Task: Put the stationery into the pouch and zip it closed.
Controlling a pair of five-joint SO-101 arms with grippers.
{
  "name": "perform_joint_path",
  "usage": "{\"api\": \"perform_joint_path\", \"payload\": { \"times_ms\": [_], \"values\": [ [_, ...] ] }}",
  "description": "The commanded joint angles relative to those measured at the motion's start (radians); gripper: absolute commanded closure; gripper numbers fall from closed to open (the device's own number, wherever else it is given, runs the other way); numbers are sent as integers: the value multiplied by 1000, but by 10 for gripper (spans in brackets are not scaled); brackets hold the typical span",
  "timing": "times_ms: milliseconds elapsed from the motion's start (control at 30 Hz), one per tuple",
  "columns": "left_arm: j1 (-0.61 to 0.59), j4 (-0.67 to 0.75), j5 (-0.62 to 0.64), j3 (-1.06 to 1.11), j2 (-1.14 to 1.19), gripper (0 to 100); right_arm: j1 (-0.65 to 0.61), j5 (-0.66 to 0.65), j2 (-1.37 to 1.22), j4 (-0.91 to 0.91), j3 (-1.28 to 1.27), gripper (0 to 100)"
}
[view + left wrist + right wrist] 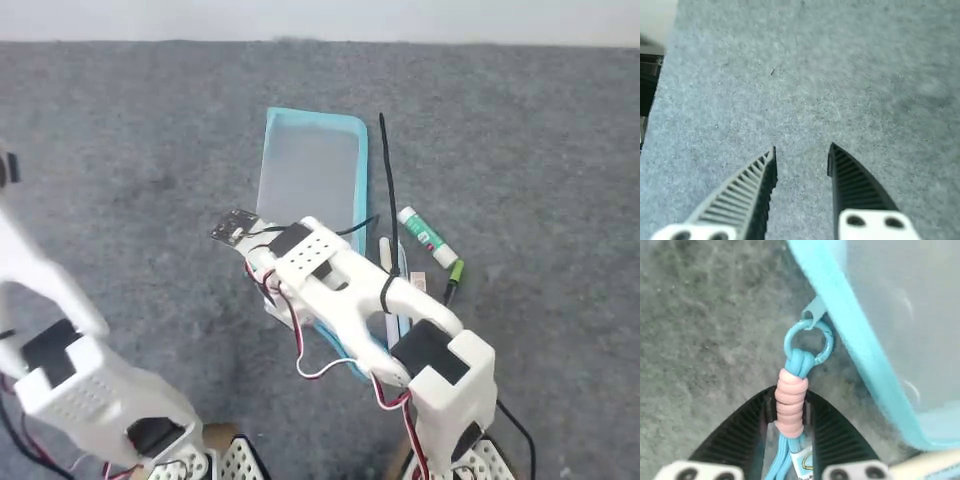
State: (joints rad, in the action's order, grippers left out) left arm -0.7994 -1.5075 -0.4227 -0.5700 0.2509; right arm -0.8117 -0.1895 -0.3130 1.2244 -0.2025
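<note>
A dark grey, coarse, felt-like mat (140,150) covers the tabletop almost edge to edge in the high view. Along its far edge runs a narrow pale whitish strip (320,18); whether it is wall or bare surface cannot be told. A small tan patch (213,433) shows at the near edge. In the left wrist view the mat ends beside a pale cream area (657,20) and a dark blurred shape (649,85). The light is soft and even, with faint shadows.

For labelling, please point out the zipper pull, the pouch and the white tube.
zipper pull (790,407), right wrist view, on its pink beads.
pouch (310,170), high view, on its clear panel.
white tube (422,232), high view, on its middle.
</note>
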Motion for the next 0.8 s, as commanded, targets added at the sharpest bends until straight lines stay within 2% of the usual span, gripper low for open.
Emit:
{"api": "perform_joint_path", "payload": {
  "times_ms": [0,100,200,367,467,667,767],
  "values": [
    [11,-109,-8,-104,-48,839,50,-8,154,88,61,991],
    [64,-195,-8,-127,-104,838,104,-14,329,137,60,991],
    [141,-221,-6,-84,-196,837,145,-23,526,171,35,991],
    [316,-224,-3,194,-434,829,160,-91,794,171,-78,991],
    [413,-110,-3,495,-638,803,159,-89,905,162,-138,991],
    [563,233,2,1170,-1134,764,157,-58,1093,81,-229,991],
    [618,311,31,1385,-1343,736,157,-58,1158,39,-295,992]
  ]
}}
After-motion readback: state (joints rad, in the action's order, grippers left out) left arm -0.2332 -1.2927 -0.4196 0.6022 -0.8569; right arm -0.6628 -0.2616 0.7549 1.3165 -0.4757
